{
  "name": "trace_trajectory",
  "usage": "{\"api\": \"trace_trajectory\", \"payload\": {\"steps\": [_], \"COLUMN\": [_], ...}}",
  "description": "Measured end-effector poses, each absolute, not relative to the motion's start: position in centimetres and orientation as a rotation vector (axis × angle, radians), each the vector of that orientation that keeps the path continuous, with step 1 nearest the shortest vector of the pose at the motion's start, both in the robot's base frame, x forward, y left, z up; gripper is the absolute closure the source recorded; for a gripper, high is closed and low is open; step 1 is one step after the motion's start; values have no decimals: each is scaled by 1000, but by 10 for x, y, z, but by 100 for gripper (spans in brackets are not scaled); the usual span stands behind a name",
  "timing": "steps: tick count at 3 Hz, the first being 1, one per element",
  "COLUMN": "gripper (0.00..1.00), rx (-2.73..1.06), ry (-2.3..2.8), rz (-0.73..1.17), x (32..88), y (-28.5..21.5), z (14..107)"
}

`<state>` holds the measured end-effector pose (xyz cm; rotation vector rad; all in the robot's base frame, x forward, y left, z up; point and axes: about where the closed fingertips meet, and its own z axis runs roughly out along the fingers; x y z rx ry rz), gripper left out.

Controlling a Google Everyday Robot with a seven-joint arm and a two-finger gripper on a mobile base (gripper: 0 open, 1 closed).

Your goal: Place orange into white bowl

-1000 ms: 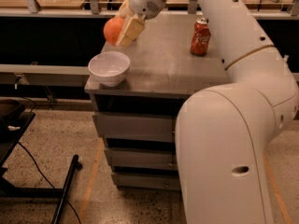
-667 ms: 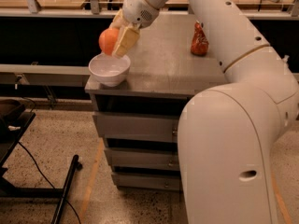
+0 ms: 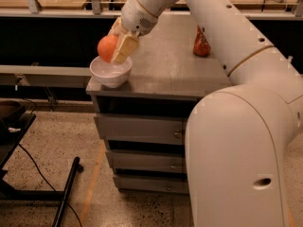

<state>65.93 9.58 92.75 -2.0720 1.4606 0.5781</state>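
Note:
The orange (image 3: 106, 48) is round and bright orange. My gripper (image 3: 115, 48) is opening and letting it go just above the white bowl (image 3: 110, 72). The bowl is glossy white and stands at the front left corner of the grey cabinet top (image 3: 165, 65). The near tan finger (image 3: 124, 48) covers the right side of the orange. The fruit hangs over the bowl's far rim, close to the inside.
A red can (image 3: 202, 42) stands at the back right of the cabinet top. The cabinet has drawers (image 3: 142, 129) below. A black stand leg (image 3: 66, 193) and a cable lie on the floor at the left. My large white arm fills the right side.
My gripper has carried the orange left and down, from beside the bowl to right above it.

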Motion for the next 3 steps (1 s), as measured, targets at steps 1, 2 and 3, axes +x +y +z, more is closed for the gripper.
{"api": "trace_trajectory", "payload": {"steps": [1,2,3], "gripper": [4,0,0], "rx": [-2036,-1983,-1922], "ry": [1470,1475,1471], "rz": [558,529,520], "x": [661,664,666], "y": [85,67,45], "z": [933,948,966]}}
